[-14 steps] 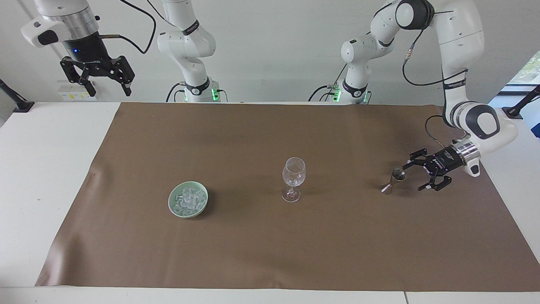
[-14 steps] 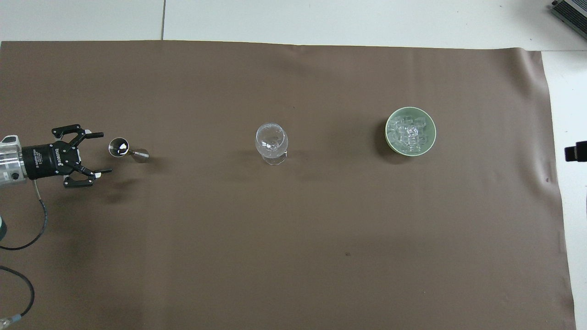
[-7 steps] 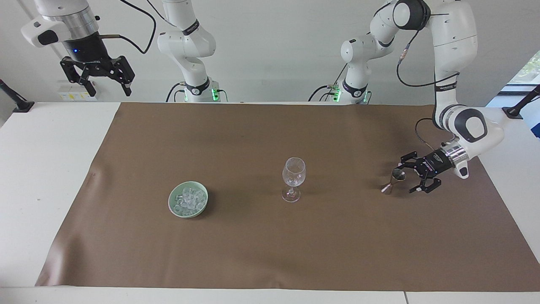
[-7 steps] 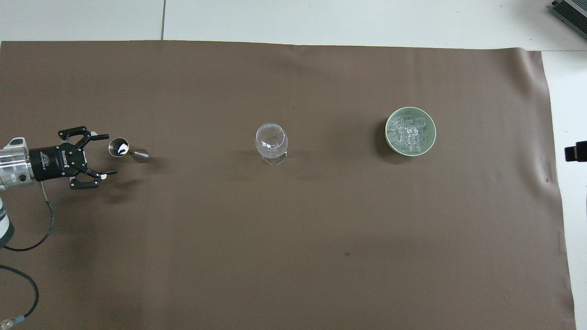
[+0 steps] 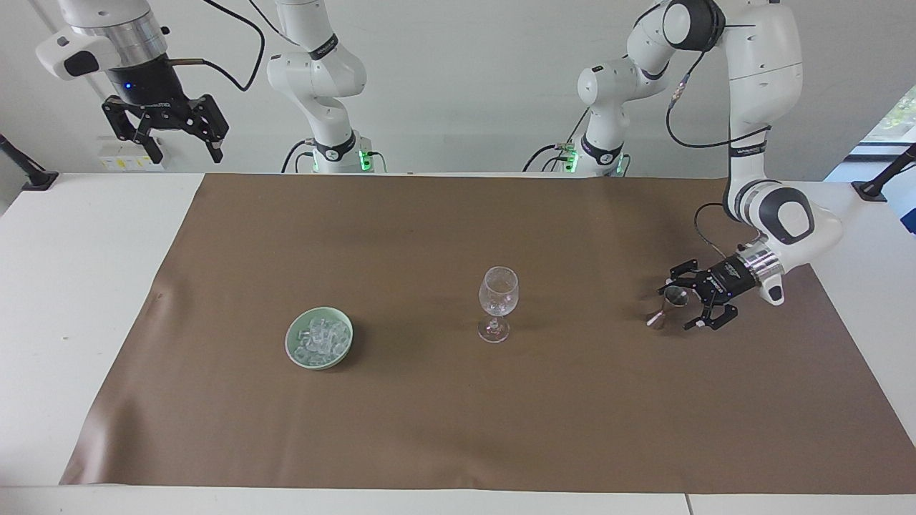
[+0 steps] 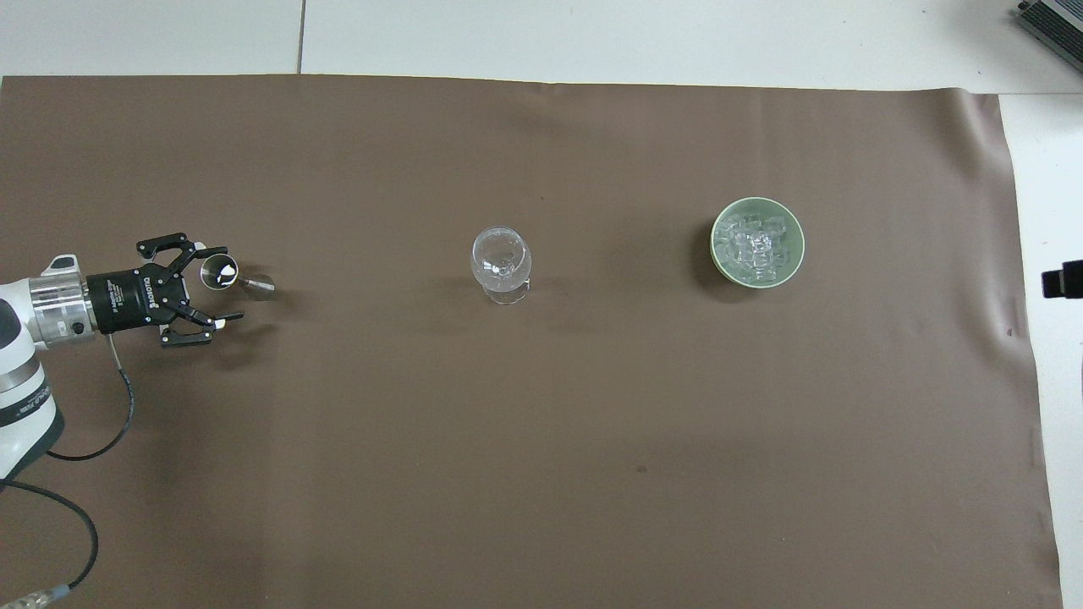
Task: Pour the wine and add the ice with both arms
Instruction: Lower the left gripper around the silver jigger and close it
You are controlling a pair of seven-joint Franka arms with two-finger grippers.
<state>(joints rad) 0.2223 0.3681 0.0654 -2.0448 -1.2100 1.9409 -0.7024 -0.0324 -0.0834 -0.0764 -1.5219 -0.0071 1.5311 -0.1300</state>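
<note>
A brown mat (image 5: 429, 400) (image 6: 541, 440) covers most of the white table (image 5: 86, 286) (image 6: 677, 42), leaving bare strips along the table's edges. At the table edge at the right arm's end, the black right gripper is held above the bare strip. A grey device (image 6: 1053, 19) lies at the table's corner farthest from the robots.
</note>
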